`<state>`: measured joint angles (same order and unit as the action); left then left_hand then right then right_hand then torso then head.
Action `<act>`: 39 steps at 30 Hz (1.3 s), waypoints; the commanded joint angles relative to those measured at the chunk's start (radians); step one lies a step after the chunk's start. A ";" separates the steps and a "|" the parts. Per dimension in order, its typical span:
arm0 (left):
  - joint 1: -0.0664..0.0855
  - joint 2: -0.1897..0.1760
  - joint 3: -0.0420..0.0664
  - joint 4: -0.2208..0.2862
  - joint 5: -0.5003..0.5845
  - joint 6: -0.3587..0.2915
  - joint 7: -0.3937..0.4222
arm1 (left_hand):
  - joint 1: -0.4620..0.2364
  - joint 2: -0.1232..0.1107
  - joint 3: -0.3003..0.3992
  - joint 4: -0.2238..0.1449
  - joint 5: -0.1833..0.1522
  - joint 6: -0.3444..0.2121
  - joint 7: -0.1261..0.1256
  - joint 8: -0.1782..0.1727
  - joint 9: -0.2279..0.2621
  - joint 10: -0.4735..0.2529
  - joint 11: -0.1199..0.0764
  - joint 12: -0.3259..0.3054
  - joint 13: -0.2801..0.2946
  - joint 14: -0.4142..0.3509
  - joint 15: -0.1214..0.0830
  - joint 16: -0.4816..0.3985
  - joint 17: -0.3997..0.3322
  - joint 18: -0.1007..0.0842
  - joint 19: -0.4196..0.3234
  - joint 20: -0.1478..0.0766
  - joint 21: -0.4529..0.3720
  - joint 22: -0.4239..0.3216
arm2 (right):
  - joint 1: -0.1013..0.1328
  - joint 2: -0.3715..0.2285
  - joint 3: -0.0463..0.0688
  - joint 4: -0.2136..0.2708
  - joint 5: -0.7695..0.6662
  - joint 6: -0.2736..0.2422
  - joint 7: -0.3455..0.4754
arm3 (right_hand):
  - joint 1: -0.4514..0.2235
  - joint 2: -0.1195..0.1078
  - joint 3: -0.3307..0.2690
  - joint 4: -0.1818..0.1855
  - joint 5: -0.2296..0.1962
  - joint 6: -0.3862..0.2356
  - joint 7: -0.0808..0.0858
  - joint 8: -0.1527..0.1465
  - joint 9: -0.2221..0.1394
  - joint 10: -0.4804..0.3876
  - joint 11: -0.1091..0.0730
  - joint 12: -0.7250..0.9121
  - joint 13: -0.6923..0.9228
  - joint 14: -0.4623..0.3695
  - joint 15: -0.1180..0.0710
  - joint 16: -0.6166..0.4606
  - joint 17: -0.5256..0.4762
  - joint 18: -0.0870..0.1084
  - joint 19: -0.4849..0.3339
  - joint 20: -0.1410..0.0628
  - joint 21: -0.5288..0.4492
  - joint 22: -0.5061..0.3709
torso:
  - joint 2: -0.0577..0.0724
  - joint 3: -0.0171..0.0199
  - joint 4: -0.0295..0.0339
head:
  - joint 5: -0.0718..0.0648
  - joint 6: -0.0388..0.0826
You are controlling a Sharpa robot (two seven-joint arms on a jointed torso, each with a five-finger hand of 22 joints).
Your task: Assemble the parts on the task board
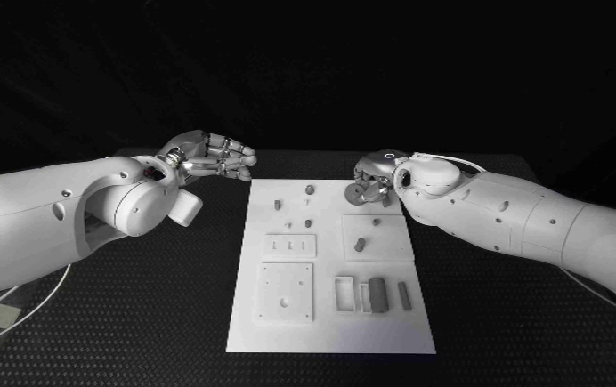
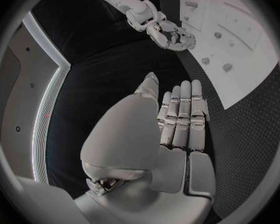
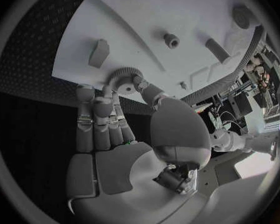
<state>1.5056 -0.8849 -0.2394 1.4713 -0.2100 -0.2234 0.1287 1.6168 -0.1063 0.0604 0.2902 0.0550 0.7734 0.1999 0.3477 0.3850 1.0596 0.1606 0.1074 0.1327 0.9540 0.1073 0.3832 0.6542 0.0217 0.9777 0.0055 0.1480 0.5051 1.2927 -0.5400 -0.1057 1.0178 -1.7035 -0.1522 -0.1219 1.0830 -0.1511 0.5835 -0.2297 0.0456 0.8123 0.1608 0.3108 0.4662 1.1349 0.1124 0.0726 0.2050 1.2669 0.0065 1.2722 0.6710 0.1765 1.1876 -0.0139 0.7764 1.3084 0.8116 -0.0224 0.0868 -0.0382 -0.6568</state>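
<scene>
Pinching a small gear (image 3: 121, 77) at the board's (image 1: 328, 334) far right edge, the right hand (image 1: 372, 180) works. The left hand (image 1: 212, 157) hovers left of the board, fingers straight, holding nothing. Several grey parts (image 1: 360, 245) lie on the board, too small to count.

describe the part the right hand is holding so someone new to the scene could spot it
Start at the white task board in the middle of the black table and go to its far right corner, where the right hand reaches in. Pinched in its fingertips is a small grey gear. Its round, toothed rim sets it apart from the plain pegs and blocks nearby.
</scene>
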 commanded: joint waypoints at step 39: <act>0.001 -0.010 0.001 0.012 -0.011 0.014 0.004 | -0.011 -0.006 0.009 0.000 -0.004 -0.009 0.009 -0.006 0.001 0.001 0.004 -0.008 0.001 0.008 0.002 -0.009 0.004 0.011 0.002 0.004 -0.007 0.002 | -0.026 0.011 -0.025 0.021 -0.053 0.046 0.000 | 0.052 -0.002 0.002 -0.058 0.004 -0.076 -0.021 -0.038 -0.027 0.003 0.002 -0.004 0.005 -0.010 -0.005 0.010 -0.018 0.085 -0.007 -0.001 -0.001 0.018 | -0.001 0.0003 0.0004 | 0.004 -0.010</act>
<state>1.5058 -0.8973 -0.2391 1.4826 -0.2148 -0.2222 0.1260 1.6127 -0.1104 0.0625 0.2923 0.0550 0.7734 0.1999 0.3477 0.3850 1.0596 0.1606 0.1040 0.1330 0.9540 0.1073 0.3792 0.6569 0.0216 0.9777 0.0055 0.1480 0.5057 1.2884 -0.5308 -0.1173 1.0383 -1.7404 -0.1785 -0.1270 1.1333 -0.1439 0.5893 -0.2866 0.0506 0.7412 0.1384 0.2764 0.4411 1.1435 0.1106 0.0662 0.2061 1.2639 0.0024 1.2798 0.6539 0.1550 1.1843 -0.0176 0.7764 1.3083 0.8108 -0.0230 0.0870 -0.0347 -0.6657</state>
